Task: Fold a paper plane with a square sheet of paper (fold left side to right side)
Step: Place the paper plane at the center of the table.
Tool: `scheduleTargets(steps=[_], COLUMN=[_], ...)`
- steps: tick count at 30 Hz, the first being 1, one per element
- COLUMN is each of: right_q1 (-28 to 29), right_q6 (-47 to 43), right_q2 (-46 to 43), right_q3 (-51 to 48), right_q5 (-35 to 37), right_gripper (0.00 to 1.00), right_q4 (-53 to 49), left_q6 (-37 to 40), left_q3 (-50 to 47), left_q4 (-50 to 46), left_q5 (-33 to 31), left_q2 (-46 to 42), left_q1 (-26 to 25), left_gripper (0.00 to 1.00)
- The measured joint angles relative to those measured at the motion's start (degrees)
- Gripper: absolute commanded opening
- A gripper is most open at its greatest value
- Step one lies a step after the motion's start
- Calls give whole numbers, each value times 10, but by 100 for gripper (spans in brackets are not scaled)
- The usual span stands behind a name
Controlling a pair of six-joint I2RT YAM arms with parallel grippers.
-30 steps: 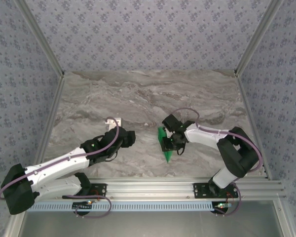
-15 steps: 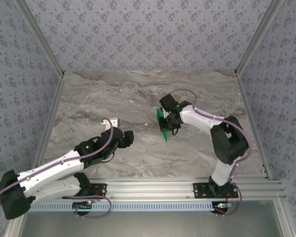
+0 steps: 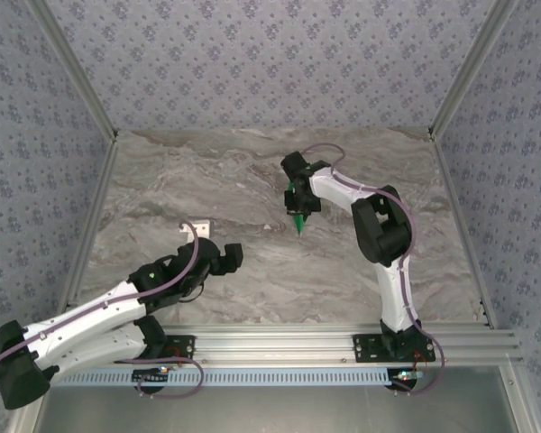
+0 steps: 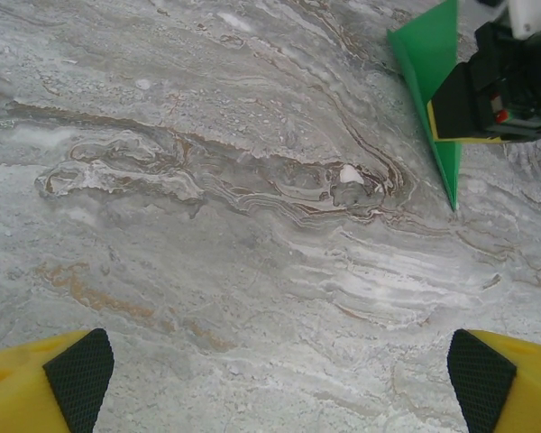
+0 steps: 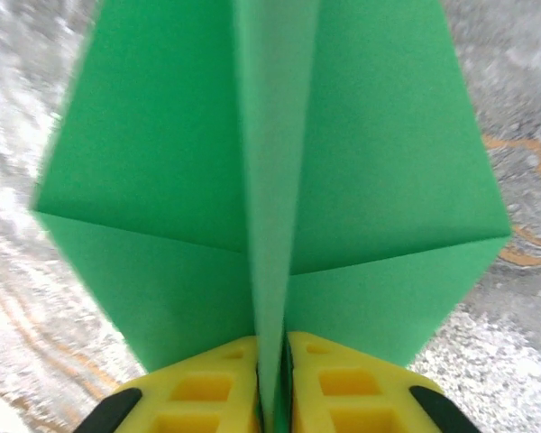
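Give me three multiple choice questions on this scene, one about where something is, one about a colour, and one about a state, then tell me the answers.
1. Where is the plane?
A. In a tray
B. In the right gripper
C. On a shelf

2. What colour is the plane?
A. Red
B. White
C. Green

3. What state is the left gripper in?
A. Open and empty
B. Shut on the plane
C. Shut on a cup

Answers:
1 B: the right wrist view shows the yellow jaws pinching the plane's centre fold.
2 C: the paper is bright green in all three views.
3 A: in the left wrist view its jaws stand wide apart with nothing between them, and the plane is off to one side.
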Motion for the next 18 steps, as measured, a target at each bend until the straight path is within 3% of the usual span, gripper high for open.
scheduleTargets(steps=[14, 18], right_q1=[1, 4], right_q6=[-5, -13], right_q2=[6, 6], right_q3=[14, 16], right_q5=[2, 9], right_gripper=[29, 36], right_q4=[-26, -37], left_q6=[19, 23], left_q3=[0, 1], left_q4=[0, 1], left_q5=[6, 8], left_q2=[16, 17], left_q1=[3, 13], left_gripper=[98, 98])
